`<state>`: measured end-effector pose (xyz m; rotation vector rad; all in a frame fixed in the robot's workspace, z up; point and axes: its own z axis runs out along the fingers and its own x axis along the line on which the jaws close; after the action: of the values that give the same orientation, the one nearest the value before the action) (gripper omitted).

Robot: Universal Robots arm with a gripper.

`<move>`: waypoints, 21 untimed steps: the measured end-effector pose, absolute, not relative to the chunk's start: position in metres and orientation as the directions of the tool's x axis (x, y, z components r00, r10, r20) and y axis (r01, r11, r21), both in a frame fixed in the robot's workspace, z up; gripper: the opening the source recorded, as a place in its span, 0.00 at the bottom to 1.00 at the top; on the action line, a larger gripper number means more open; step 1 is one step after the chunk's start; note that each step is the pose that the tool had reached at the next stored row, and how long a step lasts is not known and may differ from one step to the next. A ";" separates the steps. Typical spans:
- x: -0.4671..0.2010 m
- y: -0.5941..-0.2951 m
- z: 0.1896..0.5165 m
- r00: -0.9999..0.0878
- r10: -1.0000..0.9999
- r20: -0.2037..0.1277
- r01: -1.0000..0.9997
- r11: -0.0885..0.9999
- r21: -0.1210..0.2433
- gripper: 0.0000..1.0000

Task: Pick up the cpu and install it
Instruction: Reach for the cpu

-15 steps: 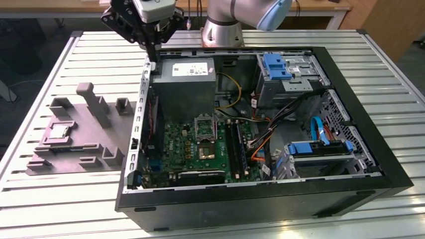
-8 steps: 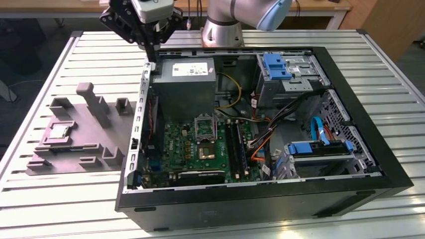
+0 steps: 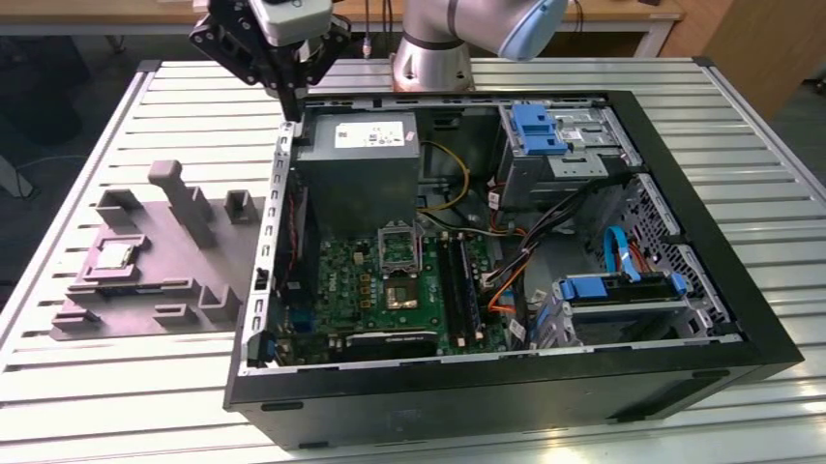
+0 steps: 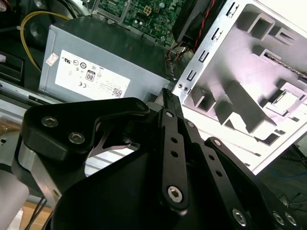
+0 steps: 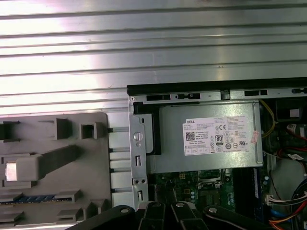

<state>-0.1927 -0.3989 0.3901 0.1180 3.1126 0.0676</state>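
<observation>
Two fingers [image 4: 170, 124] pressed together, my empty claw [image 3: 293, 99] hangs over the computer case's [image 3: 516, 396] edge, the cpu [image 3: 114, 254] outside it.

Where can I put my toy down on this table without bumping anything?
On the exterior view's left, bare table slats lie behind the grey tray and in front of it. On that view's right, a thin strip runs beside the computer case. Inside the case, wires and boards crowd everything.
</observation>
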 end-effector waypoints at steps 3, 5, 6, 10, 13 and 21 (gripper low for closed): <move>-0.193 -0.399 0.390 -0.997 0.076 -0.024 0.075 0.996 0.044 0.11; -0.194 -0.399 0.390 -0.997 0.076 -0.024 0.075 0.996 0.044 0.11; -0.194 -0.399 0.390 -0.997 0.076 -0.024 0.075 0.996 0.044 0.11; -0.195 -0.399 0.390 -0.997 0.076 -0.024 0.075 0.996 0.044 0.11; -0.195 -0.399 0.390 -0.997 0.076 -0.024 0.075 0.996 0.044 0.11; -0.197 -0.399 0.389 -0.997 0.076 -0.024 0.075 0.996 0.044 0.11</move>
<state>-0.1970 -0.3989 0.3895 0.1180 3.1126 0.0676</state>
